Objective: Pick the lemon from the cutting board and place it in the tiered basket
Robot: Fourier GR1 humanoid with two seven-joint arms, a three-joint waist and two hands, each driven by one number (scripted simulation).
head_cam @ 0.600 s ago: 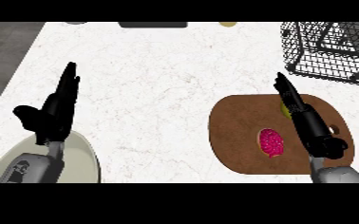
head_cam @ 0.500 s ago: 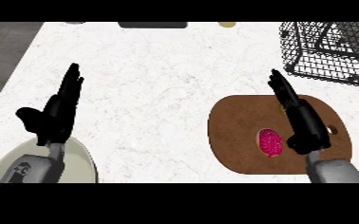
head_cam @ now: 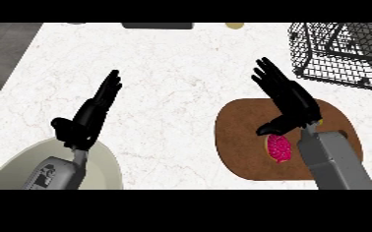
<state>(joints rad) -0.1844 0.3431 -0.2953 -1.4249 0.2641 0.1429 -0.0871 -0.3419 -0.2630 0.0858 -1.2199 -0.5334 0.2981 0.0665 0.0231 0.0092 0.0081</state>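
Nearest of all, the two grey forearms come in from the lower edge. The left forearm (head_cam: 54, 174) carries a small pale label with dark marks on it, too tiny to read. It lies over a cream plate (head_cam: 109, 169), which is cut off at the bottom and sits well to the left of the cutting board.

The cutting board (head_cam: 243, 147) is a brown, rounded slab on the white marbled counter (head_cam: 181, 64). On it, toward its near side, lies a pink, speckled oval thing (head_cam: 279, 148), its long axis running near to far; the right forearm (head_cam: 330, 162) crosses the board's right part.

The right hand (head_cam: 291, 98) hangs over the far part of the board, fingers straight and a little spread, pointing away and to the left, with the thumb dropped toward the pink thing. It grips nothing. The yellow lemon lies on the far part of the board beneath that hand, almost wholly covered.

Left of the board, well apart from it, the left hand (head_cam: 91, 115) rests with fingers straight and close together, pointing away and slightly right, holding nothing.

Beyond the board to the right stands the black wire basket (head_cam: 330, 54), cut off by the right edge. Along the counter's far edge, left of the basket, are a small yellowish round thing (head_cam: 234, 25) and a dark flat object (head_cam: 158, 25), both partly cut off and hard to identify.
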